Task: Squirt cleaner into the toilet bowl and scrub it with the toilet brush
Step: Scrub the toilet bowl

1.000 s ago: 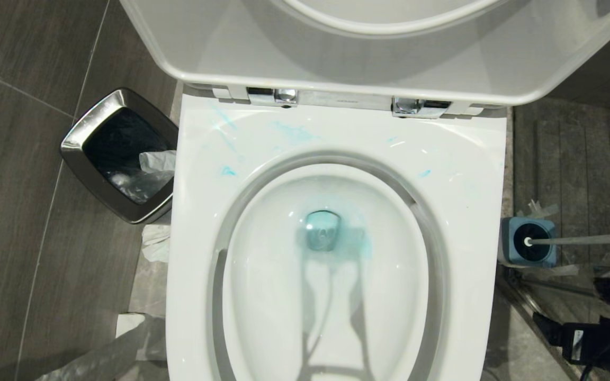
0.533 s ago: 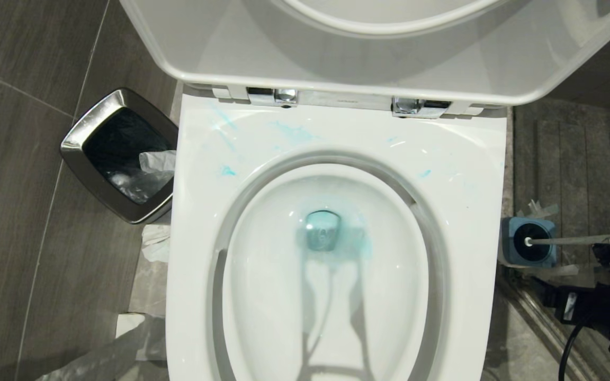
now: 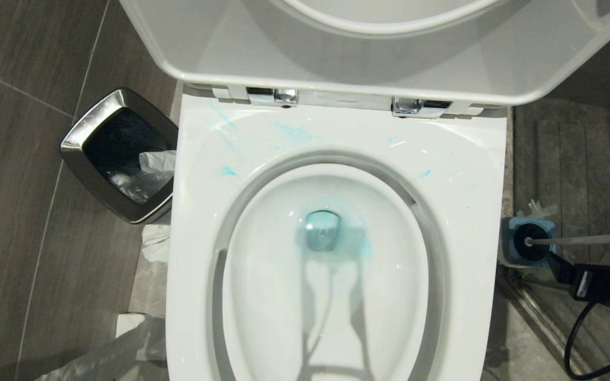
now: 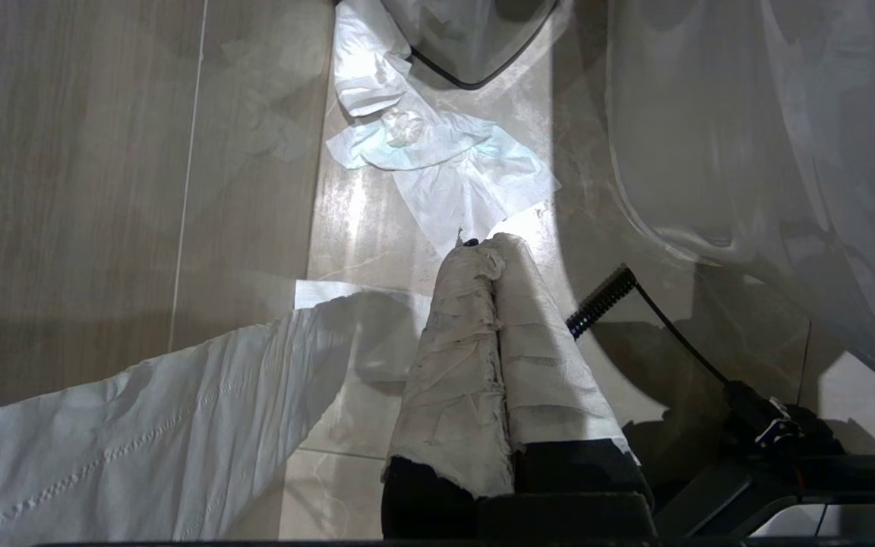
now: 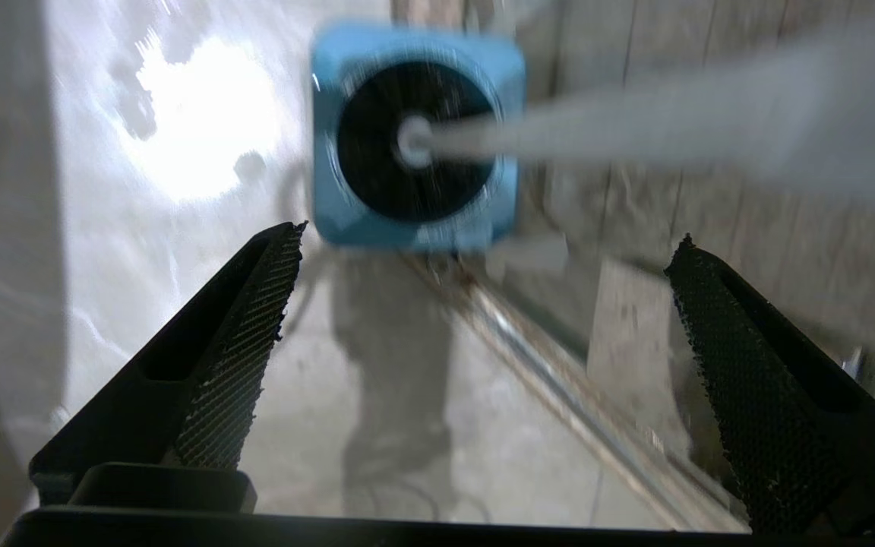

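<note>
Blue-green cleaner (image 3: 355, 246) already pools around the drain at the bottom of the toilet bowl (image 3: 458, 174), with fainter smears of it on the rim up by the hinges, so I judge the squirting done and the brush step in hand. My landmark is that toilet. On the floor just to its right stands the blue holder (image 3: 510, 233), and the toilet brush (image 3: 575, 241) sits head-down in it, its pale handle slanting away from the toilet toward the edge of my head view. My right gripper (image 5: 475, 357) hangs right of the toilet, just short of the holder, with both ribbed fingers (image 5: 232, 357) spread wide and nothing between them; the handle crosses beyond the fingertips, not yet inside them. My left gripper (image 4: 494, 258) is parked low at the toilet's left side, its wrapped fingers pressed together on nothing, over crumpled tissue (image 4: 437, 159) on the floor. Next I think I must carry the open fingers forward until the handle lies between them, square them across it, and close firmly before lifting, since the slim, slanted handle could slip aside.
</note>
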`<state>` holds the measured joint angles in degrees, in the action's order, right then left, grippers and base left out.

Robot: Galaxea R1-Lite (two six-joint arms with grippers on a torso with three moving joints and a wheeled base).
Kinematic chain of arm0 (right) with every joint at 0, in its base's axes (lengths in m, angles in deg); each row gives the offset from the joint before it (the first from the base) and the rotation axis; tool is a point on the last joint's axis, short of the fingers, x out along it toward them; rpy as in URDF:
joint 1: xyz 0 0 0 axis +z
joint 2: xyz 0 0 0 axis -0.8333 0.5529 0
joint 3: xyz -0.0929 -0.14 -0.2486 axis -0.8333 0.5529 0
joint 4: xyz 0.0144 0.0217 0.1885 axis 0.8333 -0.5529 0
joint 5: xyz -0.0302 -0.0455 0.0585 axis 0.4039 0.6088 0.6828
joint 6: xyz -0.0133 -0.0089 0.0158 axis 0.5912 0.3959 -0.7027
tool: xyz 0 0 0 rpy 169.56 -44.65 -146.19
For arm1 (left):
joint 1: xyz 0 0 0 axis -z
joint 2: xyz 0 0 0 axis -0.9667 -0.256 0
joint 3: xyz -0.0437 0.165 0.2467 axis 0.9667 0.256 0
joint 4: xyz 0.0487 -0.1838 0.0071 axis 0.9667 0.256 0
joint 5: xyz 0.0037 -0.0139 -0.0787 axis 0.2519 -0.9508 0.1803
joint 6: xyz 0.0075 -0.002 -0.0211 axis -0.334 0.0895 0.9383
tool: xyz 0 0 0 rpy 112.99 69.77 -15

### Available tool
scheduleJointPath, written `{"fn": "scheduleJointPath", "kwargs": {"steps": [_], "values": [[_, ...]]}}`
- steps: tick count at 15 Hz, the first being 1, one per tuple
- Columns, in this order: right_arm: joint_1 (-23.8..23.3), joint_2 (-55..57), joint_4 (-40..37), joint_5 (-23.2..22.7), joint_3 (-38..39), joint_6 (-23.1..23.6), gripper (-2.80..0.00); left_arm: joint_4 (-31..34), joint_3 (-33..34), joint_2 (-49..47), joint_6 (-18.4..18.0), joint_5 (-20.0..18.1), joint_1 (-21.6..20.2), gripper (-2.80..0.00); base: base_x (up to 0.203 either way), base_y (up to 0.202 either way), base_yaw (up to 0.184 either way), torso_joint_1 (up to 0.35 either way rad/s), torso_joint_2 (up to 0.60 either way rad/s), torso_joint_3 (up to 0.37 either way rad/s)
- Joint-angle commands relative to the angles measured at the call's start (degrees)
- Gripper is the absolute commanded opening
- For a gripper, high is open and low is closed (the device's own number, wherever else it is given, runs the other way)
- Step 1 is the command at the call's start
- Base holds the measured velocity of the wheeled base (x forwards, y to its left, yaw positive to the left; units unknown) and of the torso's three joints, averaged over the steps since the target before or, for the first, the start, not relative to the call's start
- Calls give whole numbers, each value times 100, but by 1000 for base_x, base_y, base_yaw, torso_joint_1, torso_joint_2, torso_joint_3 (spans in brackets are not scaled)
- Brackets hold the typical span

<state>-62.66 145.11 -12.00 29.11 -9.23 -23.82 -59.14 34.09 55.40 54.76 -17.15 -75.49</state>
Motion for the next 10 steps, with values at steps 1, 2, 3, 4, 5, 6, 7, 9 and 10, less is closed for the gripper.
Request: {"fn": "scheduleJointPath", "kwargs": {"steps": [1,2,3,4,5,6,7,9,10], "values": [[-36,-3,230,-79,9,7,0,-2,44,-7,2,5,-2,-280,0,0,0,0,0,0],[-40,-4,446,-169,50,11,0,-2,44,-7,2,5,-2,-280,0,0,0,0,0,0],[-45,-11,603,-290,99,9,0,-2,44,-7,2,5,7,-280,0,0,0,0,0,0],[-57,-13,663,-367,115,5,0,-2,44,-7,2,5,-2,-280,0,0,0,0,0,0],[-105,-5,689,-383,99,4,0,-2,44,-7,2,5,-2,-280,0,0,0,0,0,0],[-183,12,700,-436,82,4,0,-2,44,-7,2,5,-2,-280,0,0,0,0,0,0],[-237,65,711,-451,72,12,0,-2,44,-7,2,5,-2,-280,0,0,0,0,0,0],[-391,118,808,-452,71,69,0,-2,44,-7,2,5,-2,-280,0,0,0,0,0,0],[-475,127,841,-491,44,74,0,-2,44,-7,2,5,-2,-280,0,0,0,0,0,0]]}}
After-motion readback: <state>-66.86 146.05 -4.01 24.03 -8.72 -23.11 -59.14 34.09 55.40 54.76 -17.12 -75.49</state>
